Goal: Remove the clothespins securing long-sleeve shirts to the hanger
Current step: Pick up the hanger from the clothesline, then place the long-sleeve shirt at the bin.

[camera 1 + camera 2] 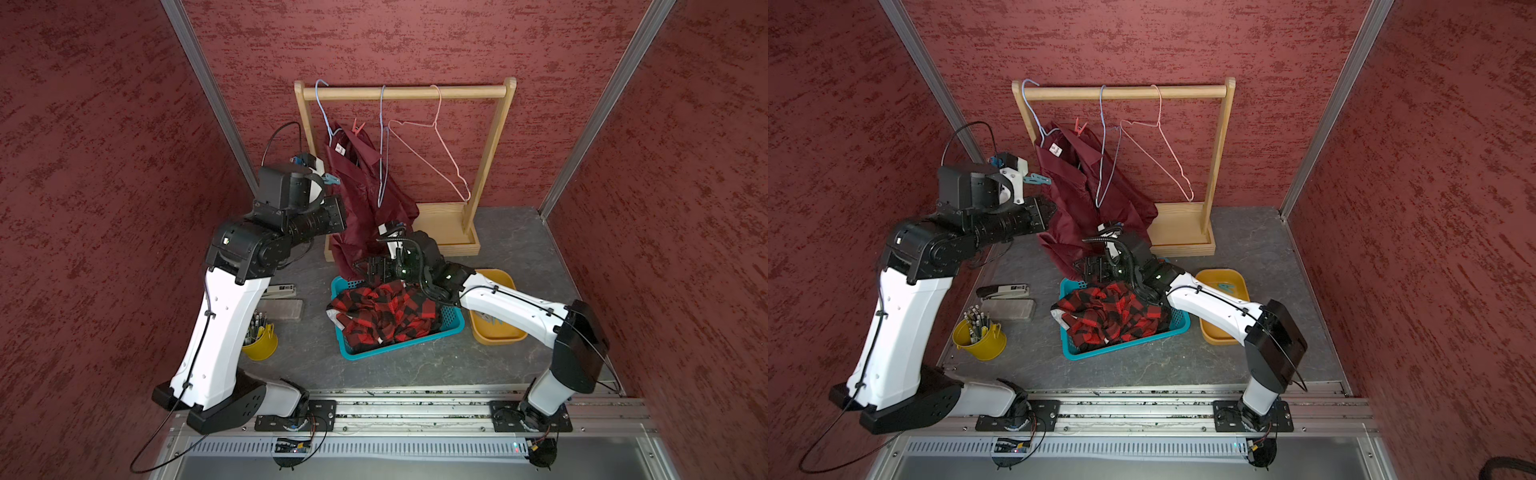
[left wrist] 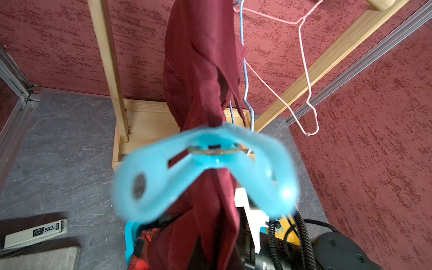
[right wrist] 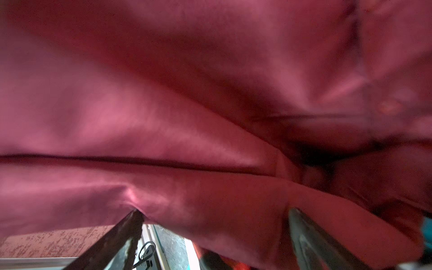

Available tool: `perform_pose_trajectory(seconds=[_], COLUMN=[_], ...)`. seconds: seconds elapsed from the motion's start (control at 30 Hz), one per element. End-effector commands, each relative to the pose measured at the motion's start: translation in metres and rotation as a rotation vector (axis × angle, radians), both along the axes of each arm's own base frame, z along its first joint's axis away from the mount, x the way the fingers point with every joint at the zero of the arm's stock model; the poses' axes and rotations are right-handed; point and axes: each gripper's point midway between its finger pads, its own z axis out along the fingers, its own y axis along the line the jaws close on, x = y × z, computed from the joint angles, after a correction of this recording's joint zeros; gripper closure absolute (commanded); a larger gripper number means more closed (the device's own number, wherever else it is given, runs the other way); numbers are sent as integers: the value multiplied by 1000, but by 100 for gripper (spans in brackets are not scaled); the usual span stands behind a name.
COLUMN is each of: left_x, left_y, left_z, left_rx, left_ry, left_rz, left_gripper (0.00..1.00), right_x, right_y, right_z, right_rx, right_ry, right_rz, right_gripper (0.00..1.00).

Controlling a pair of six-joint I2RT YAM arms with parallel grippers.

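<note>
Teal clothespin point(image 2: 205, 168) sits pinched in my left gripper point(image 1: 325, 179), jaws closed on it, its nose at the edge of the maroon satin shirt point(image 1: 357, 187) — whether it bites the cloth I can't tell. My right gripper point(image 3: 215, 211) is spread wide beneath that shirt's hem, gripping nothing; a red clothespin point(image 1: 358, 126) clips its top.

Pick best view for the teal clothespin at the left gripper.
Left wrist: the teal clothespin fills the frame, spring ring visible, though blurred. Both top views show it tiny at the left gripper. Right wrist shows mostly maroon shirt.
</note>
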Motion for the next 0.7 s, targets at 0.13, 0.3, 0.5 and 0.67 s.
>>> perform_pose_trajectory(seconds=[0.13,0.3,0.5,0.67], left_x=[-33,-57,-93,-126], left_y=[3,8,22,35], left_z=[20,26,37,47], left_rx=[-46,-62,-95,-128], left_ry=[-41,-52,-81,-117], left_rz=[-35,-61,-75,-93], left_gripper=[100,100,100,100], right_x=[3,17,35,52], right_y=[31,40,49,54], right_z=[18,39,64,89], right_rx=[20,56,93,104], right_ry=[-68,-112,-156,-197], right_rz=[27,-18,-90,-151], right_gripper=[1,8,14,14])
